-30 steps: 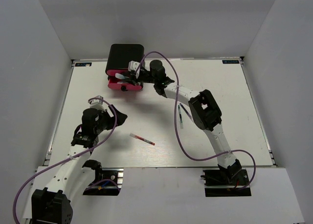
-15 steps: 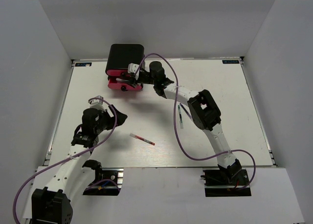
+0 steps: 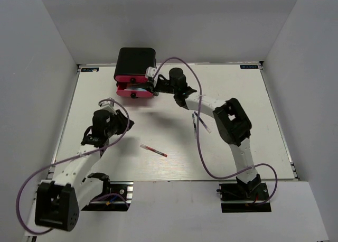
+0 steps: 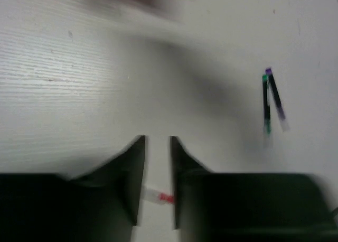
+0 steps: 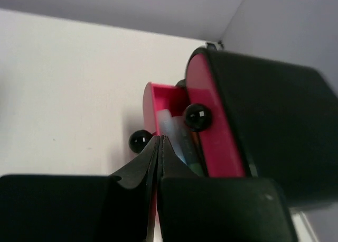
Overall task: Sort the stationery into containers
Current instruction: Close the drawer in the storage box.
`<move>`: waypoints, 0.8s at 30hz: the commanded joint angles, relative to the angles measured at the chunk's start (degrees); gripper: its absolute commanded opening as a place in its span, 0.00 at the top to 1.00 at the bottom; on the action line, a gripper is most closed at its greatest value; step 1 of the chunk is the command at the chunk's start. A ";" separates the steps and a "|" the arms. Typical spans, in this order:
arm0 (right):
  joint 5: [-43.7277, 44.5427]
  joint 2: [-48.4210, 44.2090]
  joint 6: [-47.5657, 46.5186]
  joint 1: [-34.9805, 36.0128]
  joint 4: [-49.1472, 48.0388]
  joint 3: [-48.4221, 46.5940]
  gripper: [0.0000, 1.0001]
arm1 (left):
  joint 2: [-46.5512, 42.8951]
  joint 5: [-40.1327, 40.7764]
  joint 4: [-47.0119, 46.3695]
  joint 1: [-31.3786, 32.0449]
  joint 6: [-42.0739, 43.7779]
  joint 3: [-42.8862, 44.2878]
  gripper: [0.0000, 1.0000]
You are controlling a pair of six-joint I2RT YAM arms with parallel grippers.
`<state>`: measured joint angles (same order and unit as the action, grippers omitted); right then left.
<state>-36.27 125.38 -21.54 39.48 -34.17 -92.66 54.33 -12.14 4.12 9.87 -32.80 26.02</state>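
The black cabinet point(image 3: 136, 58) stands at the table's back with its pink drawers point(image 3: 131, 79); the lower drawer point(image 3: 133, 93) is pulled out. In the right wrist view that drawer point(image 5: 154, 102) holds a light-blue highlighter point(image 5: 171, 127) and a green one. My right gripper point(image 3: 151, 85) is shut and empty, its tips point(image 5: 160, 139) beside the drawer's black knob point(image 5: 139, 140). A red-and-clear pen point(image 3: 153, 150) lies mid-table. My left gripper point(image 3: 124, 123) hovers to its left, jaws a narrow gap apart point(image 4: 157, 142), with the pen point(image 4: 157, 196) on the table showing through the gap. Two thin dark pens point(image 3: 196, 120) point(image 4: 270, 100) lie further right.
The right arm's forearm point(image 3: 206, 100) and purple cable point(image 3: 199, 147) pass over the dark pens. White walls close in the table on the left, back and right. The upper drawer's knob point(image 5: 197, 117) sits just right of my right fingertips.
The left gripper closed from wide open to a narrow gap and its arm swung. The right gripper shut and its arm drew back a little to the right from the drawer.
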 commanded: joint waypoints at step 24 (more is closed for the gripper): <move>2.88 -32.04 0.53 -16.28 18.44 32.45 1.00 | 47.01 9.07 -16.95 -1.52 -4.55 33.03 0.95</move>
<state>-31.94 96.16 -22.24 24.08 -13.54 -60.18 102.17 -4.45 -11.51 8.73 -35.75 55.92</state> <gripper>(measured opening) 0.005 0.046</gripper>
